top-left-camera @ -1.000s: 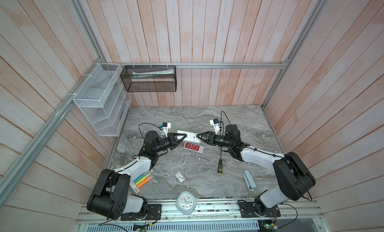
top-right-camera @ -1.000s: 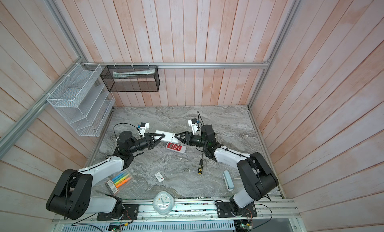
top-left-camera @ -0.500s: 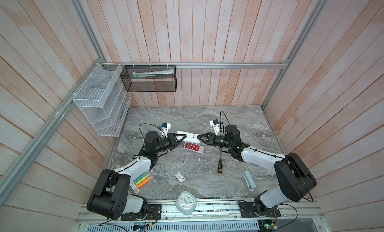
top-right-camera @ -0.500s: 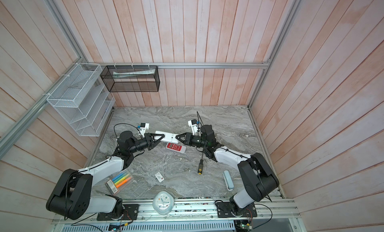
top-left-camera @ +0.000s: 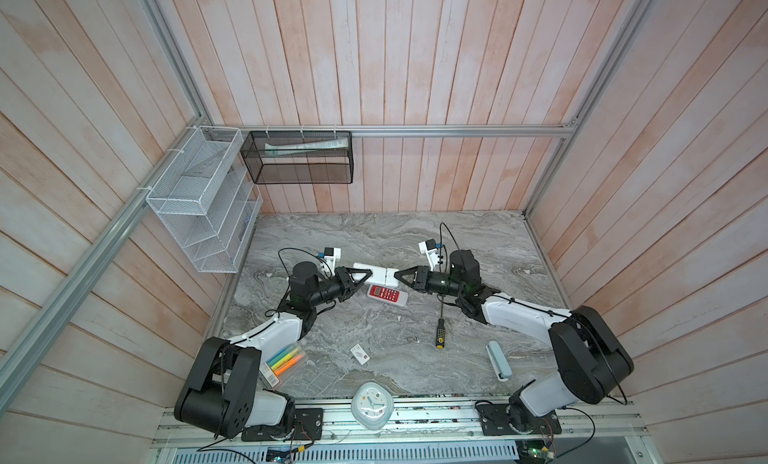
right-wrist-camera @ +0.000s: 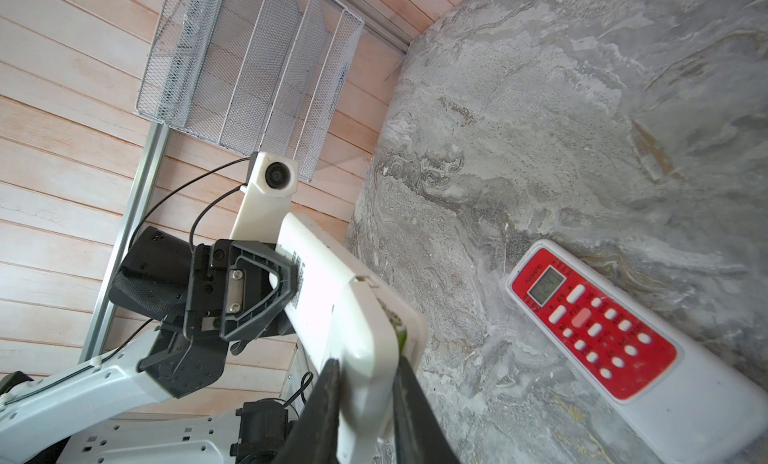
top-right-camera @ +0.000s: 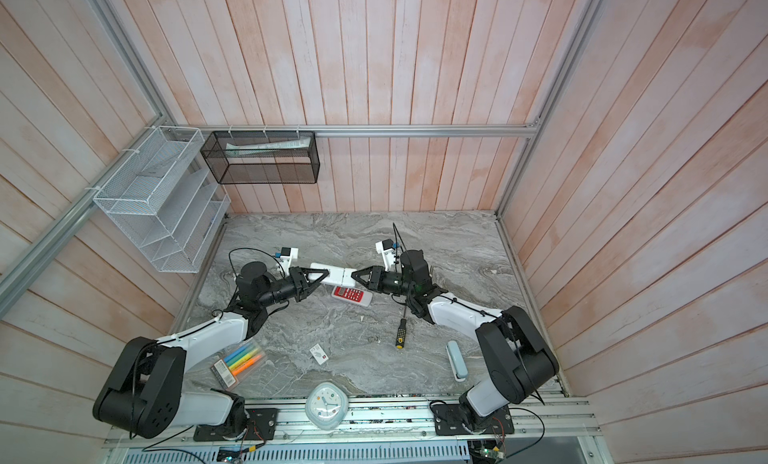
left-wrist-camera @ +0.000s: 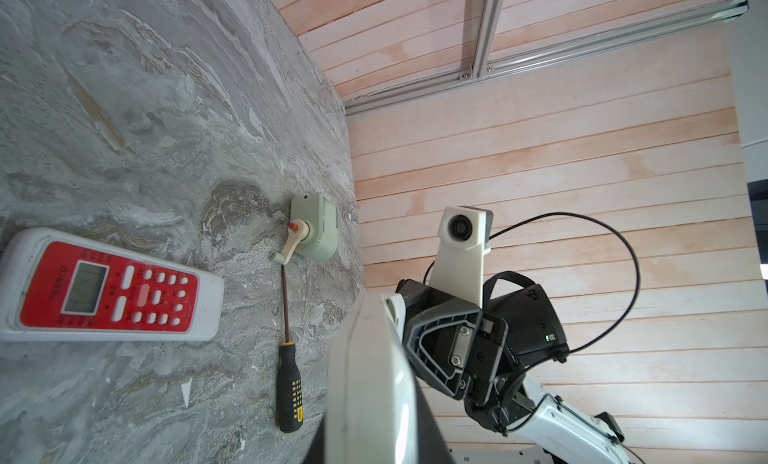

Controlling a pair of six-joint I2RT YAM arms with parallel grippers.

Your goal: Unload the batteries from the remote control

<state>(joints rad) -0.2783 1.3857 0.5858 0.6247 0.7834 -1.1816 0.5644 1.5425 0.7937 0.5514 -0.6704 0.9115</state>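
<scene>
Clamping the white remote — both end effectors.

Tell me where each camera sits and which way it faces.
Top views: high over the arms' bases, looking down on the table; both arms show whole, left end effector and right end effector gripping the white remote by its ends.
Left wrist: on the left arm, looks along the white remote at the right end effector; almost nothing of itself shows.
Right wrist: on the right arm, looks toward the left end effector; its own fingers clamp the remote.
Shared: both wrist views show the red remote.
</scene>
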